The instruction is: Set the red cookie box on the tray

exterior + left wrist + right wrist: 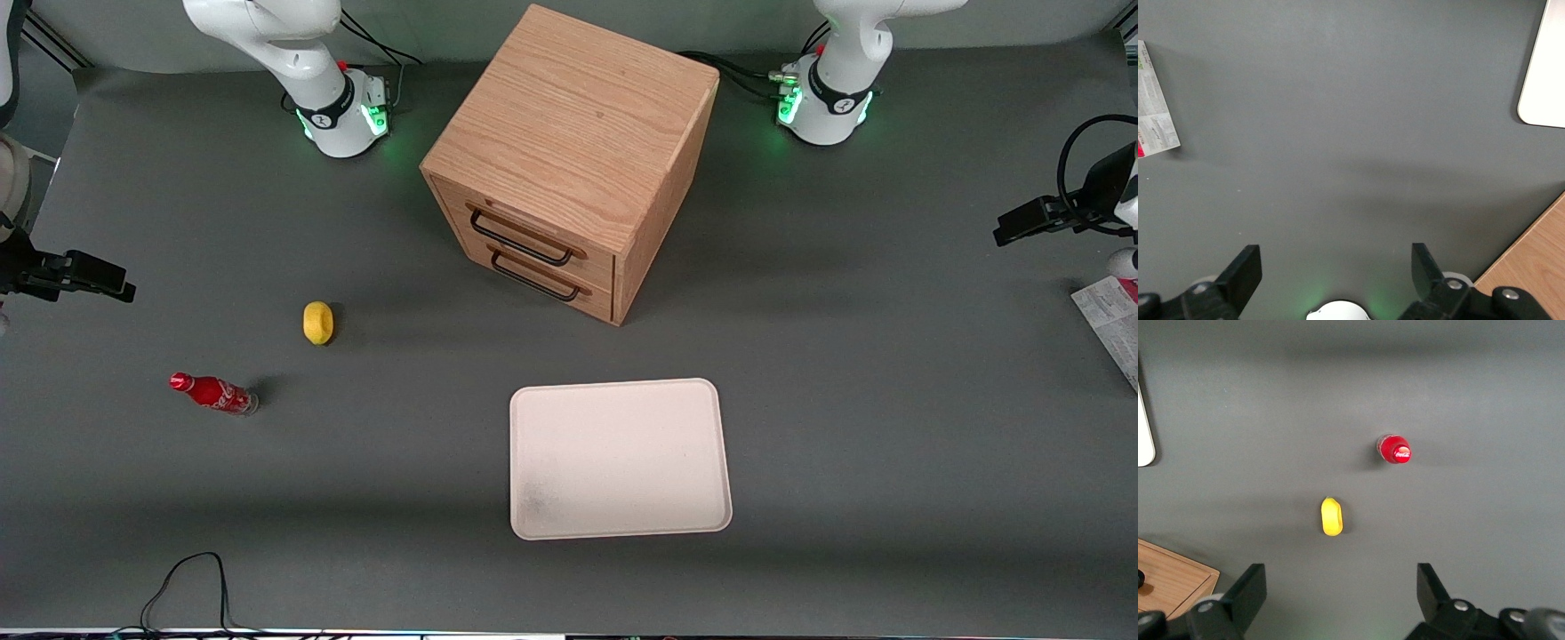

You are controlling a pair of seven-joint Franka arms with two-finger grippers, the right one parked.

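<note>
The red cookie box (1111,324) lies flat on the grey table at the working arm's end, its white and grey printed face up with a bit of red showing, partly cut off by the front view's edge. It also shows in the left wrist view (1155,100). The cream-white tray (620,458) lies empty near the front camera, in front of the drawer cabinet; its corner shows in the left wrist view (1545,73). My left gripper (1022,222) hangs above the table, a little farther from the front camera than the box. It is open and empty (1336,267), over bare table.
A wooden drawer cabinet (569,151) with two black handles stands mid-table; its edge shows in the left wrist view (1538,253). A yellow lemon (318,322) and a small red cola bottle (213,393) lie toward the parked arm's end. A black cable (191,578) lies at the front edge.
</note>
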